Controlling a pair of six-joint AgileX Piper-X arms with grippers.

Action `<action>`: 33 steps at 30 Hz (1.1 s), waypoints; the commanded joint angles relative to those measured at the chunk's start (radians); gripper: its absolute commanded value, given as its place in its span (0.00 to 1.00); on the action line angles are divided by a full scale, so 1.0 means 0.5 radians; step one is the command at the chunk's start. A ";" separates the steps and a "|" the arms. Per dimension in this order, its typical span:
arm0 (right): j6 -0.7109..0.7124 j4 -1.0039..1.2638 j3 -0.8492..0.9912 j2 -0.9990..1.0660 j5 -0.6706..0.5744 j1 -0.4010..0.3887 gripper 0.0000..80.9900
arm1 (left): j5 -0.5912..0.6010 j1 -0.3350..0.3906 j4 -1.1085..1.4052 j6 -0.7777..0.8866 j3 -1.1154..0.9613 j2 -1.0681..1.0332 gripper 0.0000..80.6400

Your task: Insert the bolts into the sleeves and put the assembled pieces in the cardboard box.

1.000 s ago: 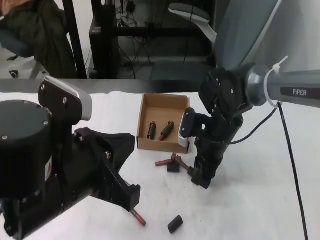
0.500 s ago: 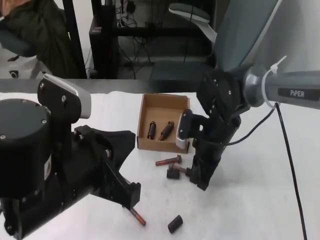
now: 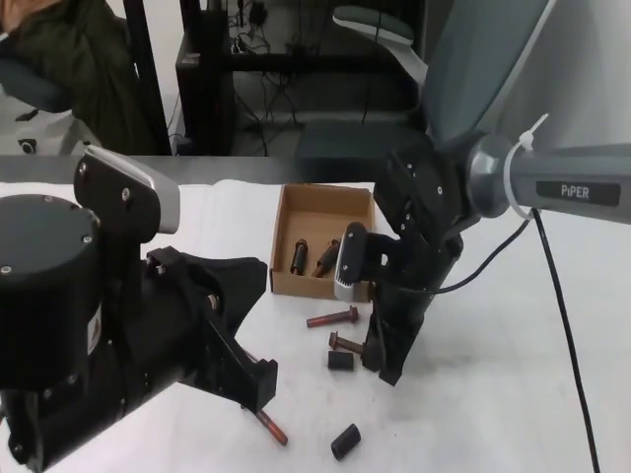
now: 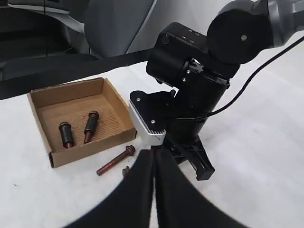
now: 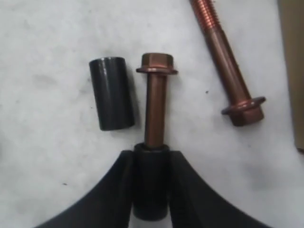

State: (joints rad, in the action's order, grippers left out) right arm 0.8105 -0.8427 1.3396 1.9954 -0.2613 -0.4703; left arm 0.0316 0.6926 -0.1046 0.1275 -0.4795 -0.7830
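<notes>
We are at the inserting step. The right gripper (image 5: 151, 159), bottom middle of its wrist frame, is clamped on a sleeve (image 5: 151, 190) with a bolt (image 5: 156, 104) partly inside. Next, we judge, the bolt must be pushed fully in, then the piece carried to the box (image 3: 296, 284), centre of the high frame. The left gripper (image 4: 154, 185) has its fingers together, with nothing seen between them. How deep the bolt sits is hidden.
</notes>
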 commanded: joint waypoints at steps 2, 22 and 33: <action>0.009 -0.011 -0.004 0.017 -0.095 -0.043 0.01 | -0.013 0.007 0.026 0.014 -0.002 0.006 0.02; -0.701 1.179 -0.009 -0.054 -0.700 -0.078 0.01 | -0.013 0.007 -0.128 0.014 -0.002 0.006 0.02; -0.978 1.812 0.000 -0.167 0.092 -0.059 0.01 | -0.013 0.007 -0.128 0.014 -0.002 0.006 0.02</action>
State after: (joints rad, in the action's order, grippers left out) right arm 0.3309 0.0468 1.3322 1.9314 -0.3429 -0.5079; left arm 0.0316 0.6926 -0.1678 0.1275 -0.4795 -0.7830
